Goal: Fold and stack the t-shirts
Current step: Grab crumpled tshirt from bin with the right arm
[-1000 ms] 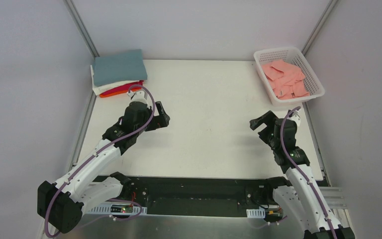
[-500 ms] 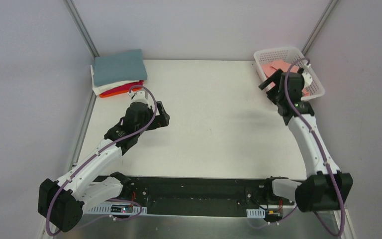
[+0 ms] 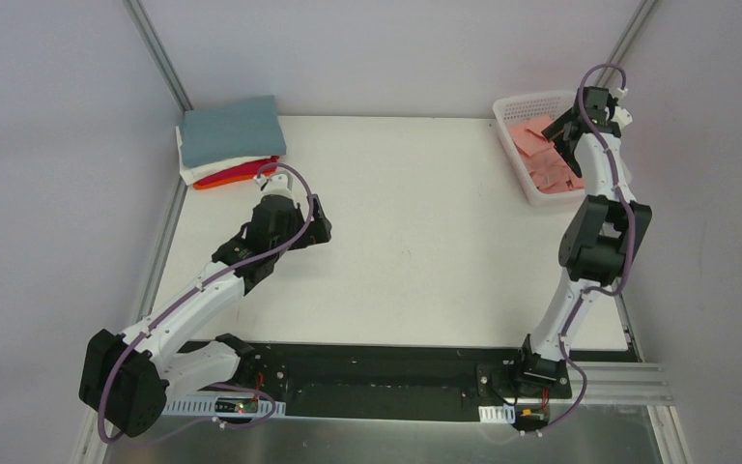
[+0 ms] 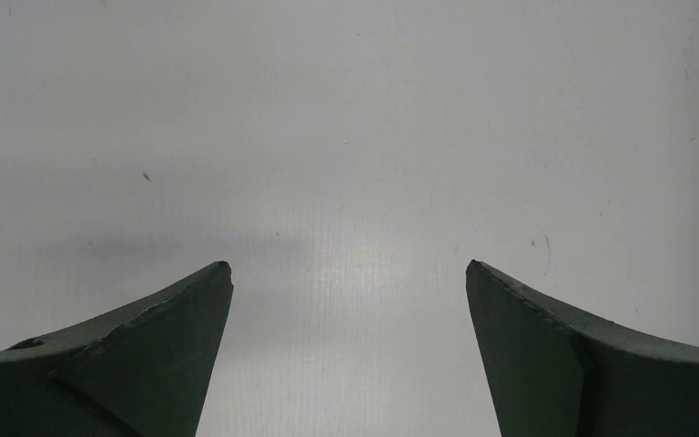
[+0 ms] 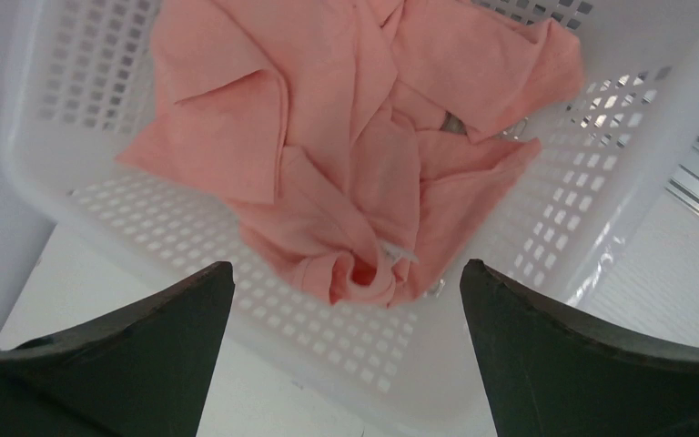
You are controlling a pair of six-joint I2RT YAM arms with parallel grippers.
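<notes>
The left gripper (image 4: 349, 273) hangs over the bare white table (image 3: 415, 251), left of centre. Its jaws are spread as wide as they go, with nothing between them and nothing touched. Farther back on the right, the right gripper (image 5: 346, 273) hovers above the white lattice basket (image 5: 555, 209), its jaws just as wide and empty. The salmon-pink t-shirt (image 5: 346, 155) lies crumpled in the basket, below and beyond the fingertips and clear of them. In the wrist view its bunched lower edge shows between the two fingers. In the far left corner of the table, well apart from both grippers though nearer the left one, sits the stack of folded t-shirts (image 3: 230, 135). It has grey-blue on top and white under it, with orange and red edges showing at the bottom.
</notes>
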